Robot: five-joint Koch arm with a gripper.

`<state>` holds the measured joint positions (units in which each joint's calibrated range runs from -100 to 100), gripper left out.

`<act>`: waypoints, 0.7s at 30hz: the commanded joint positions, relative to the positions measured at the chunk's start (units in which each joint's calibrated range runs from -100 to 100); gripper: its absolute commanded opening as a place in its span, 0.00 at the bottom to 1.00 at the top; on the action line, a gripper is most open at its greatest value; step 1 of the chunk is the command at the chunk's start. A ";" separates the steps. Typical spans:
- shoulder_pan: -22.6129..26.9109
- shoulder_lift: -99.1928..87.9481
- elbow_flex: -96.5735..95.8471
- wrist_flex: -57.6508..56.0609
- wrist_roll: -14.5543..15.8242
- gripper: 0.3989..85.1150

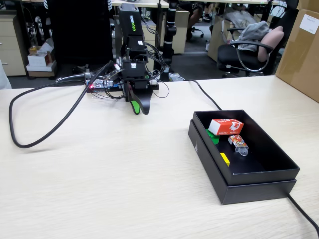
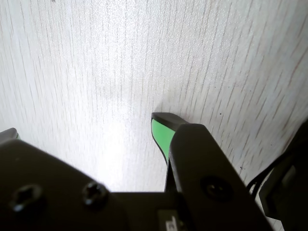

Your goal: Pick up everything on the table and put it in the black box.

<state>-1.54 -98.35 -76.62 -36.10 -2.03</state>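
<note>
Things from the tabletop all lie inside the black box. Its long side runs from near to far. The red carton lies sideways at the far end, its long side going left to right. The green cube touches it. The yellow cube sits nearer. The gripper hangs by the arm's base, jaws pressed together and empty.

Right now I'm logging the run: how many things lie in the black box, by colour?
In the black box, fixed view:
Red carton: 1
Green cube: 1
Yellow cube: 1
Orange-patterned packet: 1
Total: 4
</note>
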 commanded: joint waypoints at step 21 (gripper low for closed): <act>0.54 -1.53 -0.08 2.71 -0.88 0.59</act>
<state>-1.00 -99.24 -77.63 -34.62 -3.05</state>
